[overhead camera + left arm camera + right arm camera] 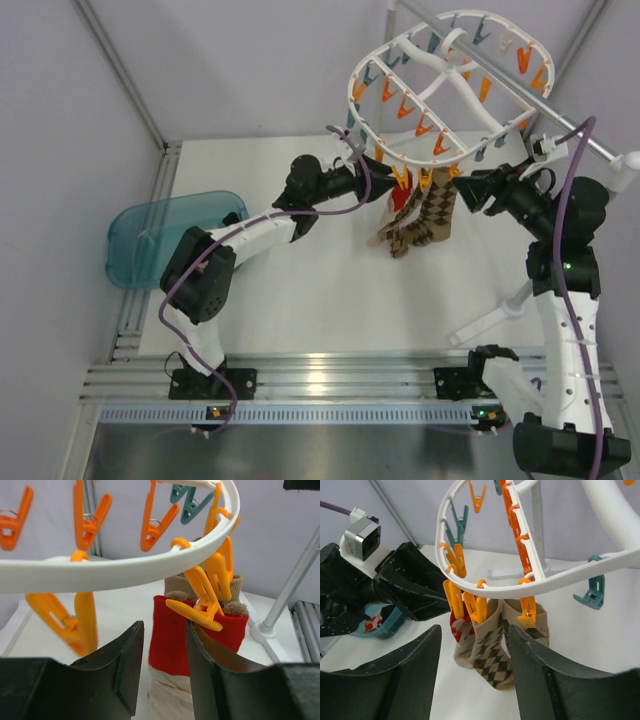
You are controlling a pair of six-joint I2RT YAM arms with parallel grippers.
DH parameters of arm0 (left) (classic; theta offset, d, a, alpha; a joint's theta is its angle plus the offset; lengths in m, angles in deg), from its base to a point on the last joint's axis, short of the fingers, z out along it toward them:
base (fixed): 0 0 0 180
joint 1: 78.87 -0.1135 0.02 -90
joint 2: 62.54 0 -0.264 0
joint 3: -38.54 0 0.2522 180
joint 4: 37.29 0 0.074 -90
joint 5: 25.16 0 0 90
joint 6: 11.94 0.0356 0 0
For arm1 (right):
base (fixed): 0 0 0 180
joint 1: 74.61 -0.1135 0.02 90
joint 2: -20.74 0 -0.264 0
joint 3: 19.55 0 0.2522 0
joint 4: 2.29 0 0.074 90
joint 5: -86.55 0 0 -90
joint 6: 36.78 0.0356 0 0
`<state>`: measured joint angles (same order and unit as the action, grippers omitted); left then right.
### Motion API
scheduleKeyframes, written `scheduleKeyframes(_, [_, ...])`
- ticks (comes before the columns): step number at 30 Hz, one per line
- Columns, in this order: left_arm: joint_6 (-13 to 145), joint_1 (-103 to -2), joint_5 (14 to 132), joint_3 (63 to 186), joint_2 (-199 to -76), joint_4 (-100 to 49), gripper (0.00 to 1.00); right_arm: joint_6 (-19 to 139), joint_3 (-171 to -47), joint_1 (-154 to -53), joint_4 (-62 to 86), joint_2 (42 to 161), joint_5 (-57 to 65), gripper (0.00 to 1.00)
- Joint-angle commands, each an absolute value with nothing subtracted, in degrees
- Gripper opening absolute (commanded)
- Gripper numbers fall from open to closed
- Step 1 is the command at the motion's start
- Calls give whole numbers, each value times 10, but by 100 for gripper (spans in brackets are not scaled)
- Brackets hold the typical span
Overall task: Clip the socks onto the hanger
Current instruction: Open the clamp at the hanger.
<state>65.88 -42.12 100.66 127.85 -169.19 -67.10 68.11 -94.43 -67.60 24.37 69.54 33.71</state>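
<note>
The white oval hanger [450, 90] with orange and teal pegs hangs at the back right. A red-and-cream sock [401, 203] hangs from an orange peg [202, 607] at its near rim, beside brown argyle socks [432, 212]. My left gripper [378, 183] is open just left of the red sock. In the left wrist view the sock [172, 640] shows between and beyond the open fingers [125, 665], under the hanger ring [125, 567]. My right gripper [462, 186] is open and empty, right of the argyle socks [495, 650]. The red sock [456, 625] also shows in the right wrist view.
A teal plastic basket [165, 235] sits at the table's left edge. The grey metal rail [565, 128] of the stand carries the hanger, and its white foot [490, 320] rests on the table at the right. Aluminium rails run along the near edge.
</note>
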Motion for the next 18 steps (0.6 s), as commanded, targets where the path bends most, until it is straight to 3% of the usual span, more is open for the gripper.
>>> scheduleKeyframes(1, [638, -419, 987, 1295, -1683, -755, 45, 685, -974, -670, 225, 691, 390, 55])
scheduleKeyframes(5, [660, -415, 965, 1304, -1690, -748, 44, 664, -978, -675, 227, 697, 395, 54])
scheduleKeyframes(12, [722, -396, 1008, 1306, -1680, -729, 38, 580, -990, -701, 218, 722, 288, 55])
scheduleKeyframes(18, [824, -350, 1038, 1282, -1649, -710, 30, 580, -1007, -702, 208, 732, 320, 54])
